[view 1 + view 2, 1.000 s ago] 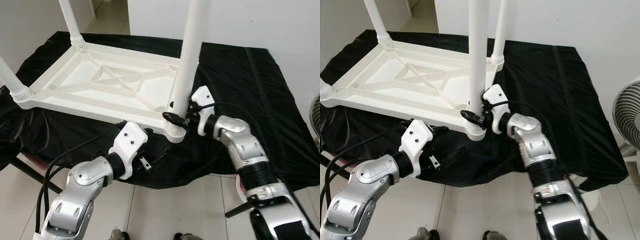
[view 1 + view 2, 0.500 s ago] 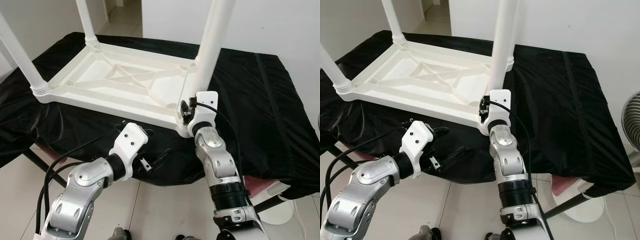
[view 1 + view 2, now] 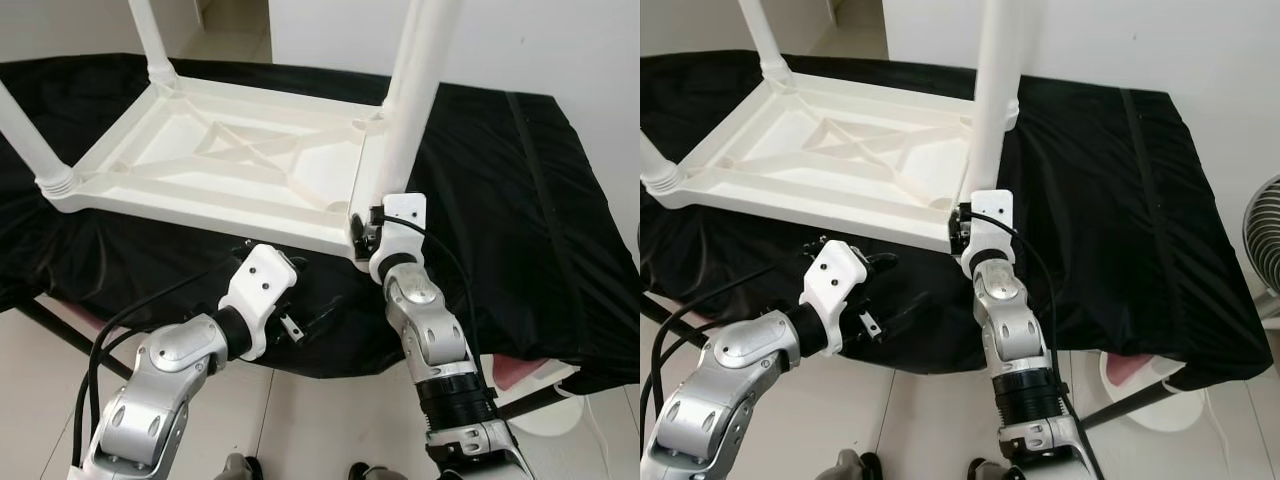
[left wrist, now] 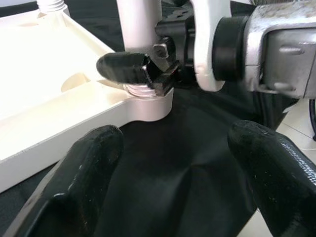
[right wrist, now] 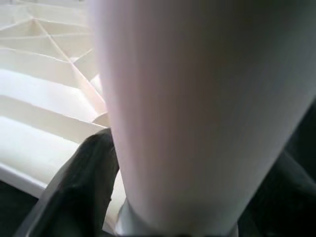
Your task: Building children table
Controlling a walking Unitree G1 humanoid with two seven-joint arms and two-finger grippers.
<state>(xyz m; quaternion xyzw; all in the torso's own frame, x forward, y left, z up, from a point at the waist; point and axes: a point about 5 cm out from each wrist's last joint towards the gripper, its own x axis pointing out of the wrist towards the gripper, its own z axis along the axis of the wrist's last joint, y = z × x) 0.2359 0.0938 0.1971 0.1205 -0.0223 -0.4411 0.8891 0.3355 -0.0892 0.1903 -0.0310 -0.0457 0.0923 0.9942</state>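
Note:
A white plastic children's table [image 3: 200, 205] lies upside down on a black cloth [image 3: 500, 200], its legs pointing up. My right gripper [image 3: 365, 225] is shut on the near-right leg [image 3: 415, 90] just above its socket at the table's corner. The left wrist view shows one of the right gripper's black fingers [image 4: 128, 66] across the leg's base, and the right wrist view has the leg [image 5: 197, 113] pressed against a finger [image 5: 86, 182]. My left gripper [image 3: 300, 290] stands open over the cloth, just in front of the table's near rim, with nothing between its fingers [image 4: 84, 173].
Two more legs stand at the far left [image 3: 150, 40] and near left [image 3: 30, 140]. The cloth hangs over the front edge above a tiled floor [image 3: 320, 420]. A fan [image 3: 1265, 240] stands at the right. Black cables [image 3: 110, 340] trail beside my left arm.
My right arm has swung from out on the right to straight below the leg, with its gripper still at the leg's base. The camera shifted a little. The left gripper has stayed put.

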